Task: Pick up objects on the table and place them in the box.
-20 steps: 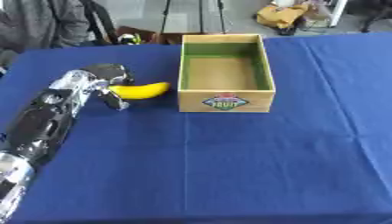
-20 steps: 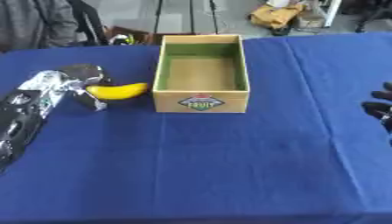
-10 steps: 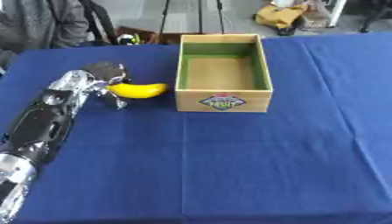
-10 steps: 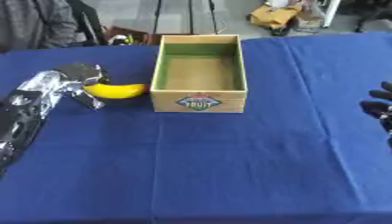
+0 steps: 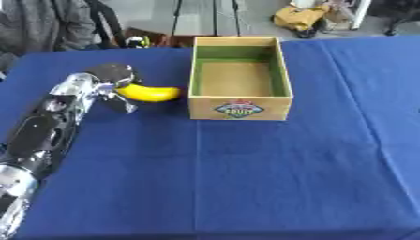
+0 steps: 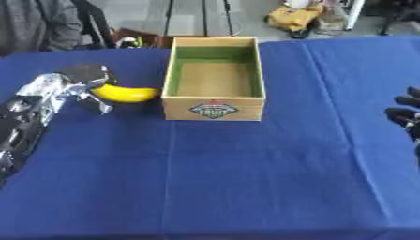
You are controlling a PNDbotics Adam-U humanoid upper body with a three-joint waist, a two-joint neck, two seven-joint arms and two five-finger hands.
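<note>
Blue tablecloth (image 5: 246, 178): left hand (image 5: 111, 79) grips banana (image 5: 149, 93), hiding its end; right hand's (image 6: 406, 115) fingers unclear.

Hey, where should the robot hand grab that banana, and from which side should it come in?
Probably at the stem-side end. The banana lies lengthwise, pointing at the box, so its far tip has little room. The left robot hand is already curled round the end away from the box, coming from the robot's left. That leaves the free end to lead over the box wall.

Left hand (image 5: 111, 79) curled round the banana, arm outstretched; right hand (image 6: 405, 115) idle at the edge.
</note>
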